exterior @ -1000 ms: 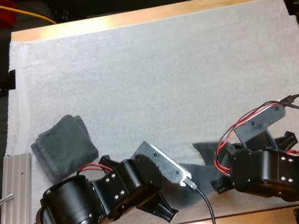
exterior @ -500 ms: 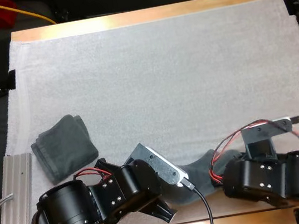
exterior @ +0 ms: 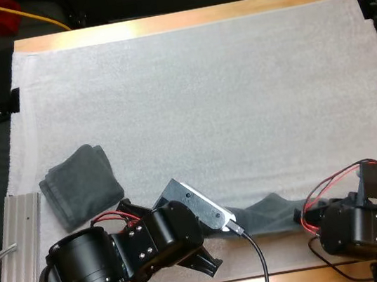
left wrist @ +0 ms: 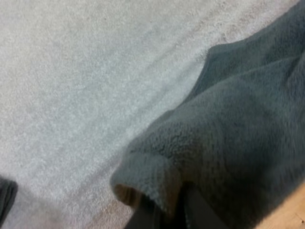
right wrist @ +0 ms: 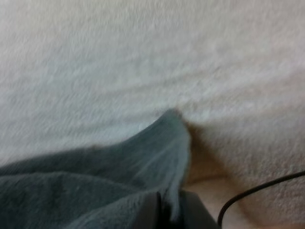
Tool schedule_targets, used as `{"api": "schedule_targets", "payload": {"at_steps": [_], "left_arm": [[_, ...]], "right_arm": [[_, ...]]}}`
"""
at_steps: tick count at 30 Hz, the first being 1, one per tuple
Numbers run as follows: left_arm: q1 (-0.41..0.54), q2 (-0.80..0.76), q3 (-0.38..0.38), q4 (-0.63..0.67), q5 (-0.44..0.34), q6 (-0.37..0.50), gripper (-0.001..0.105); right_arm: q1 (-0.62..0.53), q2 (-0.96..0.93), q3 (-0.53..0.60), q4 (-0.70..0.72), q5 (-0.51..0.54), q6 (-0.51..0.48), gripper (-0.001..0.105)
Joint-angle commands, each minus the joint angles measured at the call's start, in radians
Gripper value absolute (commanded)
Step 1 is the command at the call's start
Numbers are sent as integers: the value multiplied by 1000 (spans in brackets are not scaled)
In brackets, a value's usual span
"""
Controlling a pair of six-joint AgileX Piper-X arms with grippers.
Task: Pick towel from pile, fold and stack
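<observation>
High view: a dark grey-green terry towel (exterior: pixel 270 214) is held up in the air, drawn out in a band above the near edge of the white textured mat (exterior: pixel 224 93), running between the two arms. Its left end passes under my left arm and its right end under my right arm, both close to where the mat gives way to the wooden bench (exterior: pixel 184 19). From that band to the far edge the mat is broad open surface, and to the right as well.

Left wrist view: the left hand (left wrist: pixel 167 210) is clamped on a rolled hem of the towel (left wrist: pixel 238 133), fingers pressing it from both sides, with bare wood just beside the cloth.

Right wrist view: the right hand (right wrist: pixel 167 207) pinches the other end of the towel (right wrist: pixel 95 191) at a pointed corner, near the mat's edge.

Counted, there are two towel items: the stretched one, and one folded dark grey-green towel (exterior: pixel 81 184) resting near the mat's left edge, well apart from the stretched one. One ribbed metal plate (exterior: pixel 16 245) lies just beside the mat's left border, near the folded towel.
</observation>
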Motion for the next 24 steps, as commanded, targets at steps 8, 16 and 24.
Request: {"api": "schedule_targets", "payload": {"at_steps": [8,16,24], "left_arm": [[-5,-8,-7,0,20,-17,0],[4,12,20,-14,9,-17,0],[134,30,77,-51,-28,36,0]], "right_arm": [[20,-6,-26,22,-7,-9,1],[17,22,-26,31,101,-50,1],[-104,126,-24,9,106,-195,1]]}}
